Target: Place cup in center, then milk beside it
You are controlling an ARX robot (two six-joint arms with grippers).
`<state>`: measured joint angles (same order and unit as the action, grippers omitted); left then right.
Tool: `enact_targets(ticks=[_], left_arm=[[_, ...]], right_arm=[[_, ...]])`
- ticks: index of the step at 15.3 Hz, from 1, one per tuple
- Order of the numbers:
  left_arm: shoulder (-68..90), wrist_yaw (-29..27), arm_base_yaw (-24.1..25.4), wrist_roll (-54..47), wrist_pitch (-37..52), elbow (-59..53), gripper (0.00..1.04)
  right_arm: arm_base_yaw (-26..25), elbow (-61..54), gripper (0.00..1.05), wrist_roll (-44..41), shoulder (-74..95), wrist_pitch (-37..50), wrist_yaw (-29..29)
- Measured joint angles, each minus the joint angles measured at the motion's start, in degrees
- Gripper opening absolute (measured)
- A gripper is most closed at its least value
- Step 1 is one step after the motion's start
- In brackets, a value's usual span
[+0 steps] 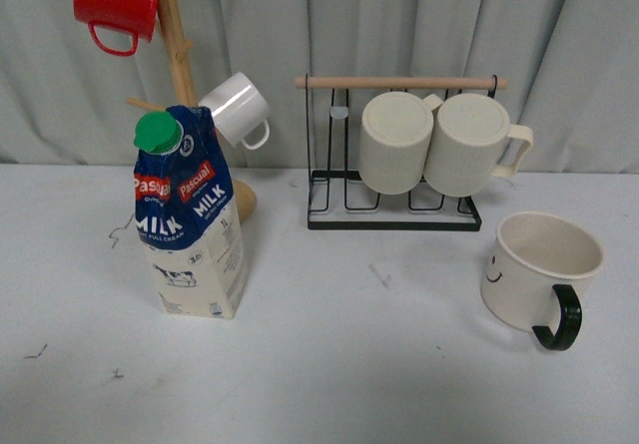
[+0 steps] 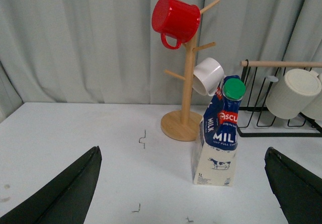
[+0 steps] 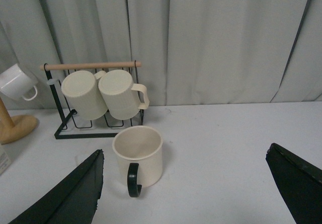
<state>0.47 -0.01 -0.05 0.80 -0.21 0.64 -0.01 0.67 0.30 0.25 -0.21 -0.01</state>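
Observation:
The cup [image 1: 539,269], a wide cream mug with a black handle and a smiley face, stands upright at the right of the white table; it also shows in the right wrist view [image 3: 137,154]. The milk [image 1: 190,215], a blue-and-white carton with a green cap, stands at the left; it also shows in the left wrist view [image 2: 219,133]. No arm shows in the front view. My left gripper [image 2: 183,194] is open and empty, well short of the carton. My right gripper [image 3: 193,196] is open and empty, the cup just beyond its left finger.
A wooden mug tree [image 1: 180,75] holds a red mug [image 1: 115,0] and a small white mug [image 1: 238,110] behind the carton. A black wire rack [image 1: 394,205] with a wooden bar holds two ribbed cream mugs [image 1: 399,140] at the back. Grey curtains hang behind.

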Motion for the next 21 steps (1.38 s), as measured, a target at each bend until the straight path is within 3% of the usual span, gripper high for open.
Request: enact_targets(ticks=[20,21], left_arm=[[0.00,0.00,0.00,0.00,0.00,0.00,0.98],[0.00,-0.02,0.00,0.00,-0.02,0.00,0.98]], right_arm=[[0.00,0.00,0.98,0.00,0.00,-0.04,0.02],[3.04,1.55,0.98,1.88,4.26,-3.19,7.98]])
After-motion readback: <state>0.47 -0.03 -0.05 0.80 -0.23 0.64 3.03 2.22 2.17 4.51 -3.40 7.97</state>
